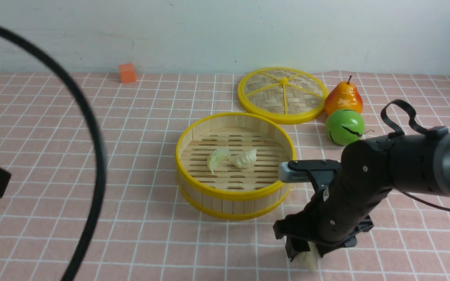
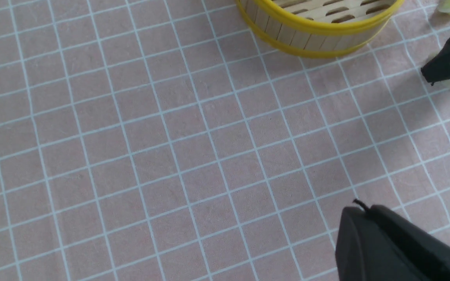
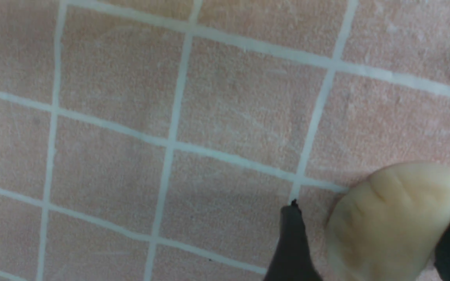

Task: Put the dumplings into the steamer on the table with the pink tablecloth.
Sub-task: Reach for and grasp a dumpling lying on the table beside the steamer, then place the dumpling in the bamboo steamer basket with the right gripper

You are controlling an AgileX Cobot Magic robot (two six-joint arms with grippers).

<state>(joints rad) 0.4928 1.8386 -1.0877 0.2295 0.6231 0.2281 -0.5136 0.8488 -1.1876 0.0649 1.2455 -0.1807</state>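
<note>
The steamer (image 1: 234, 195) stands mid-table on the pink tablecloth (image 1: 131, 156) and holds two dumplings, one pale green (image 1: 217, 158) and one cream (image 1: 244, 158). My right gripper (image 1: 302, 253) is down at the cloth in front of and to the right of the steamer. It is open and straddles a cream dumpling (image 3: 393, 222) lying on the cloth: one finger (image 3: 293, 242) stands a little off it, the other is at its side. Another dumpling (image 2: 449, 6) lies beside the steamer (image 2: 318, 27). My left gripper (image 2: 359, 210) is shut and empty above bare cloth.
The flat woven lid (image 1: 281, 93) lies behind the steamer. A pear (image 1: 344, 97) and a green apple (image 1: 345, 127) sit to its right. An orange cube (image 1: 127, 73) is at the back left by the wall. A black cable (image 1: 92, 128) arcs across the left.
</note>
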